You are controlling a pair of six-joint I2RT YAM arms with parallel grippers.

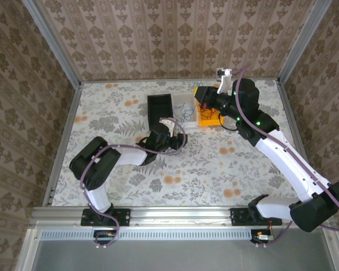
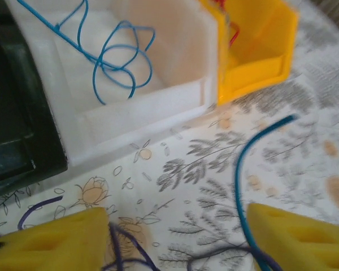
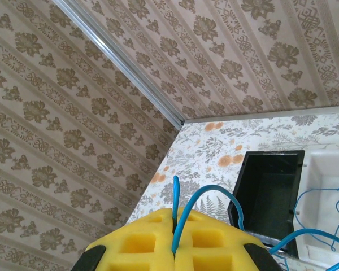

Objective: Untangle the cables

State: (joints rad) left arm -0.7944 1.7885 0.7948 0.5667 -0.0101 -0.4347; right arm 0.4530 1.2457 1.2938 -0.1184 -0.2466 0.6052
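My left gripper (image 2: 178,221) hangs low over the table, jaws wide apart and open. A dark purple cable (image 2: 124,240) lies on the cloth between the yellow foam fingers (image 2: 51,243). A teal-blue cable (image 2: 241,169) arcs up right beside the right finger. In the top view this gripper (image 1: 177,139) sits just in front of the bins. My right gripper (image 3: 174,219) is shut on a blue cable (image 3: 214,191) that loops out of the pads. It hovers over the bins at the back (image 1: 203,103). More blue cable (image 2: 110,59) lies coiled in the white bin (image 2: 175,107).
Three bins stand side by side at the back: black (image 1: 160,110), white (image 1: 185,101) and yellow (image 1: 209,116). The yellow bin (image 2: 260,51) holds a red wire (image 2: 233,36). Patterned walls and a metal frame close in the table.
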